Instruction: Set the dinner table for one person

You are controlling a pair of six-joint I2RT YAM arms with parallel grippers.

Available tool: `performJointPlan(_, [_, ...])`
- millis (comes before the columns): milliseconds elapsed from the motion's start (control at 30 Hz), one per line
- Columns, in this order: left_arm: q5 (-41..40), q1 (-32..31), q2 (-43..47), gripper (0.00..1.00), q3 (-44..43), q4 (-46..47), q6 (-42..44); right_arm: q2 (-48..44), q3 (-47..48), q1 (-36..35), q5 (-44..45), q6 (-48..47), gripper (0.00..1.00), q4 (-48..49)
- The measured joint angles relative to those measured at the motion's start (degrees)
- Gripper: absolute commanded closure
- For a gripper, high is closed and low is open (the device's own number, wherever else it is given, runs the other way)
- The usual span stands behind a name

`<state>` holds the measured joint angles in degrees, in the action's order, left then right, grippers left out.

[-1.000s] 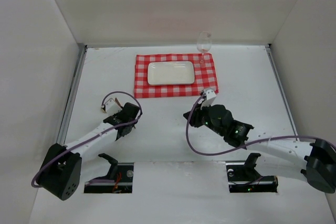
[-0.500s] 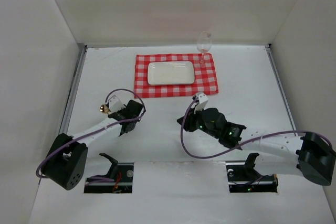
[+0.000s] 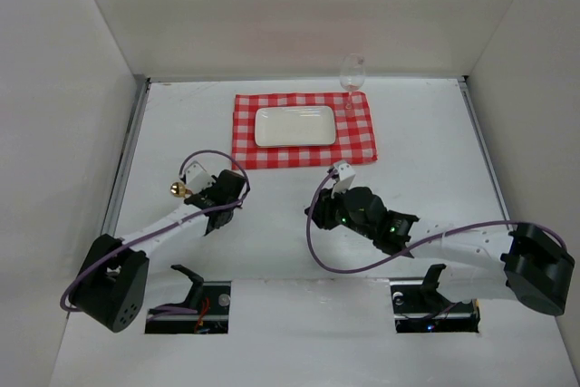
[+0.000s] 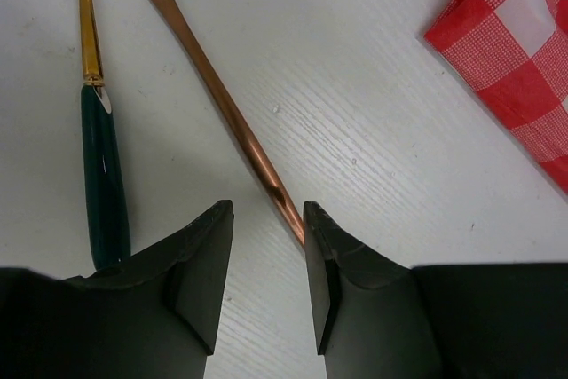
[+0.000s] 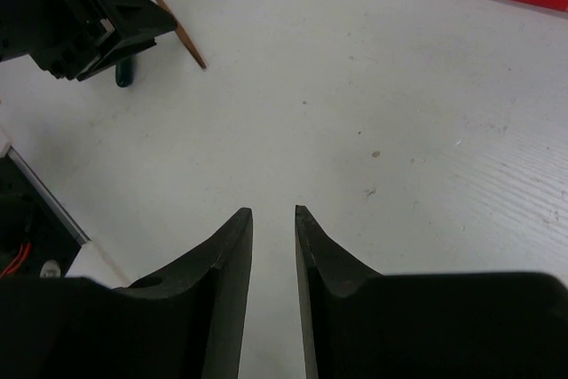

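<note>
- Two grippers hang over the dinner table (image 3: 426, 133), the big white surface that fills the floor of the view.
- Left gripper (image 4: 266, 219), toward the left edge: jaws narrowly parted, the end of a copper handle (image 4: 222, 104) between them and a green-handled utensil (image 4: 105, 184) just beside.
- Right gripper (image 5: 272, 215), mid-table: jaws narrowly parted, empty.
- Checked cloth (image 3: 349, 147) lies by the far edge.

Bright, even overhead light; soft shadows, sharp focus, faint utensil glare.

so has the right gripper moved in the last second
Yes. The right gripper has shifted left in the top view: its wrist overlapped the checked cloth at its near right corner before and now sits clear.
</note>
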<state>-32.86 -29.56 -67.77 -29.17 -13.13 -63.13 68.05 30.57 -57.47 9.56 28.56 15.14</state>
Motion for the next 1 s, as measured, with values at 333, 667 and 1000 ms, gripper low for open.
performJointPlan(333, [0.66, 2.73, -6.29, 0.7, -1.57, 1.27, 0.07, 0.42, 0.0, 0.0, -0.5, 0.0, 0.68, 0.26])
performJointPlan(667, [2.19, 3.82, -8.26, 0.85, -2.78, 2.19, 2.27, -1.99, -0.35, 0.0, -0.59, 0.02, 0.68, 0.55])
performJointPlan(1000, [4.76, 4.48, -7.08, 0.75, -2.78, 0.83, 7.02, -3.67, -0.74, 0.02, -1.11, 0.46, 0.68, 0.76])
